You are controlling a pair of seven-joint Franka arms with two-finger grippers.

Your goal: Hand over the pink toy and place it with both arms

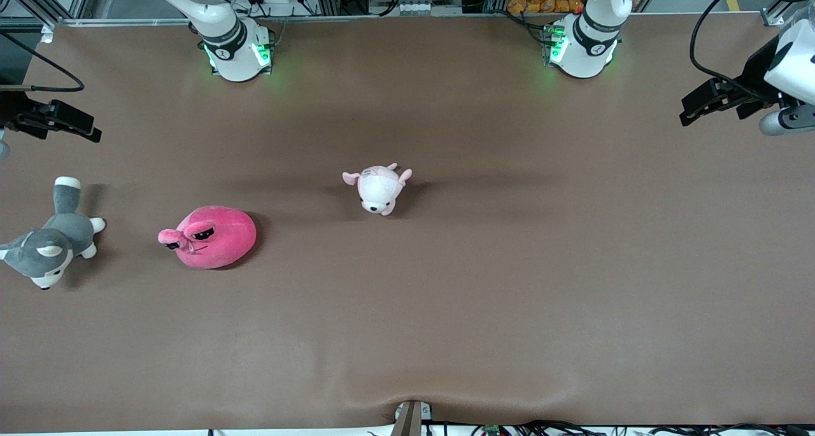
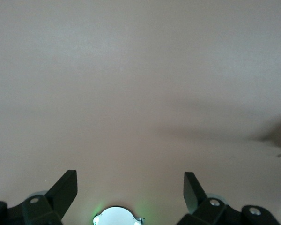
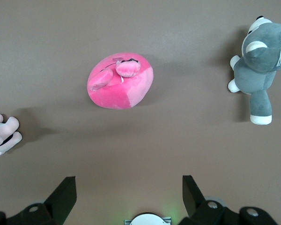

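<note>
Here the round hot-pink plush blob toy w/ floppy ears and black half-lidded eyes lies untouched on the brown matte tabletop, lower left of centre in the front view, toward the right arm's end of the table. It looks soft and domed, fuzzy nap, one ear flopped over its face; in the right wrist view it sits mid-frame. Beside it, at the front view's left edge, sprawls a grey-and-white plush husky, tail pointing up-frame. A smaller pale pink-and-white plush animal lies near frame centre, farther from the front camera than the blob. The right gripper, black and hard-edged, hangs at the upper left edge of the front view over bare table; its fingers are spread wide, nothing between them. The left gripper hangs at the upper right edge, also over bare table, fingers spread apart and empty. Both white arms wait.
</note>
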